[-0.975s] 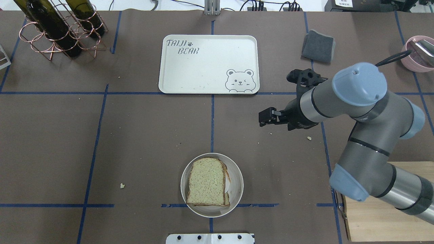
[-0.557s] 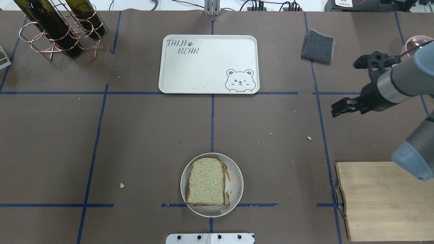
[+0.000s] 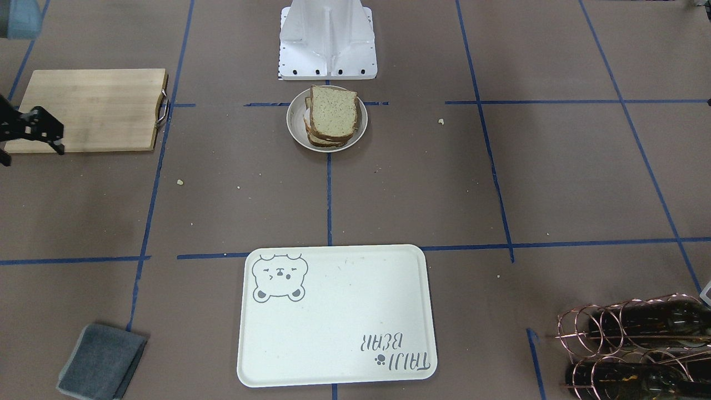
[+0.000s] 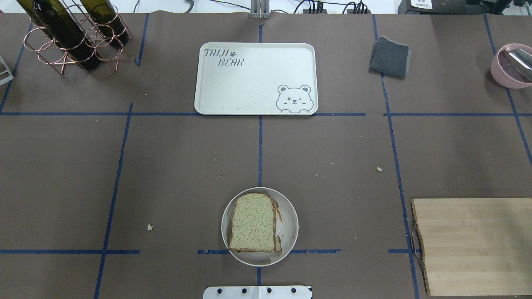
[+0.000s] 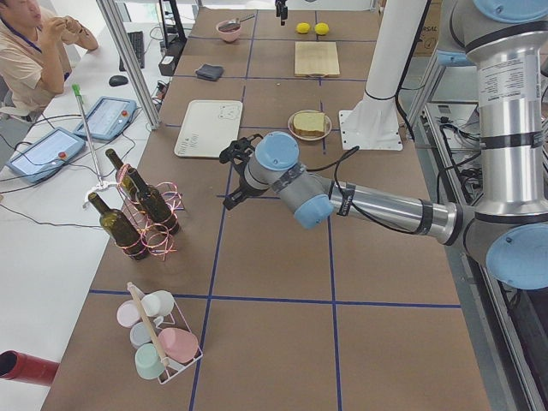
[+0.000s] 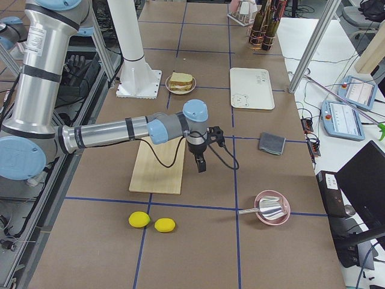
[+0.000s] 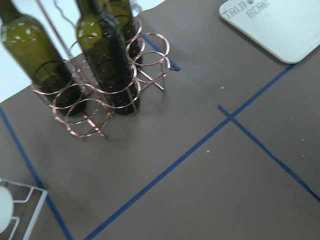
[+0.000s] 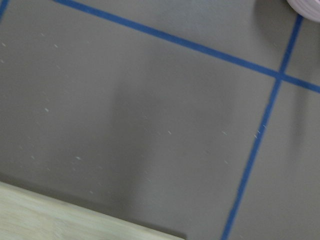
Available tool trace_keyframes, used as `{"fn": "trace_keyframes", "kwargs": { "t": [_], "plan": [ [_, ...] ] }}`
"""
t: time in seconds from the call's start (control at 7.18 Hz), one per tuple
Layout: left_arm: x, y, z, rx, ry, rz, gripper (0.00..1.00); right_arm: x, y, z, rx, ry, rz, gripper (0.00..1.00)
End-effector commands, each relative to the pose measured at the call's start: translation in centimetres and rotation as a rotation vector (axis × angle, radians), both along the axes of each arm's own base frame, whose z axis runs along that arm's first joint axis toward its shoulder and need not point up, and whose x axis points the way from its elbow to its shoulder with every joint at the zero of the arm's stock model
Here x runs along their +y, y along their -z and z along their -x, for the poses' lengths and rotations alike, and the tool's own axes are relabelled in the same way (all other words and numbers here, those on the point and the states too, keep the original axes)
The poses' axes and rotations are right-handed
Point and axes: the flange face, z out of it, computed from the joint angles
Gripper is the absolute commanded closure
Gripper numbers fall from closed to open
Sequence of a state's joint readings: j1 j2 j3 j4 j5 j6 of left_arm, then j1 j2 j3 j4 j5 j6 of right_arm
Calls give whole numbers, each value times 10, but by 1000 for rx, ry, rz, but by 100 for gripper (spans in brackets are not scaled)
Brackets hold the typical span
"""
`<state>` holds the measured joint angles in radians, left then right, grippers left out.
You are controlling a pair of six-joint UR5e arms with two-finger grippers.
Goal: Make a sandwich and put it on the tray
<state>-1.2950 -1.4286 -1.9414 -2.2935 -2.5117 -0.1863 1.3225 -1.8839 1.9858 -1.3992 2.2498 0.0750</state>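
Observation:
The sandwich [image 4: 253, 223] lies on a round white plate [image 4: 291, 226] at the near middle of the table, speckled top slice up, with a bit of white egg showing at its right edge. It also shows in the front-facing view [image 3: 332, 115]. The cream bear tray [image 4: 249, 79] lies bare at the far middle. My right gripper [image 3: 31, 156] hangs open and empty off to the right, beside the wooden board, far from the sandwich. My left gripper [image 5: 229, 199] hovers over the table's left part near the bottle rack. It is open.
A wooden cutting board [image 4: 474, 245] lies at the near right. A grey cloth [image 4: 390, 56] and a pink bowl [image 4: 511, 66] sit at the far right. A copper rack with wine bottles [image 4: 70, 37] stands at the far left. Two lemons [image 6: 150, 221] lie to the right of the board.
My right arm has swung away to the right, from beside the tray out of the overhead view. The sandwich, plate and tray have not moved.

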Motion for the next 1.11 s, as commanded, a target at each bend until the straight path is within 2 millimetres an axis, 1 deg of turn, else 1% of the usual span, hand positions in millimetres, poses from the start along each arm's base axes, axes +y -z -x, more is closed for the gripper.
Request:
{"fn": "trace_keyframes", "kwargs": {
  "t": [0.0, 0.14, 0.28, 0.42, 0.56, 0.7, 0.84, 0.98],
  "plan": [
    [32, 61, -100, 75, 2, 176, 0, 42, -54, -60, -11, -59, 63, 0],
    [52, 76, -146, 90, 30, 278, 0, 47, -62, -68, -10, -69, 70, 0],
    [77, 85, -192, 107, 75, 399, 0, 47, -64, -70, -11, -75, 75, 0],
    [107, 91, -240, 131, 127, 545, 8, 48, -67, -71, -11, -79, 81, 0],
    [132, 104, -285, 168, 169, 650, 26, 48, -67, -71, -11, -80, 81, 0],
    [151, 112, -316, 193, 183, 718, 38, 47, -67, -72, -11, -82, 81, 0],
    [159, 120, -353, 214, 198, 745, 39, 48, -67, -73, -10, -85, 81, 0],
    [151, 133, -393, 222, 205, 748, 39, 48, -68, -74, -9, -86, 84, 0]
  ]
}}
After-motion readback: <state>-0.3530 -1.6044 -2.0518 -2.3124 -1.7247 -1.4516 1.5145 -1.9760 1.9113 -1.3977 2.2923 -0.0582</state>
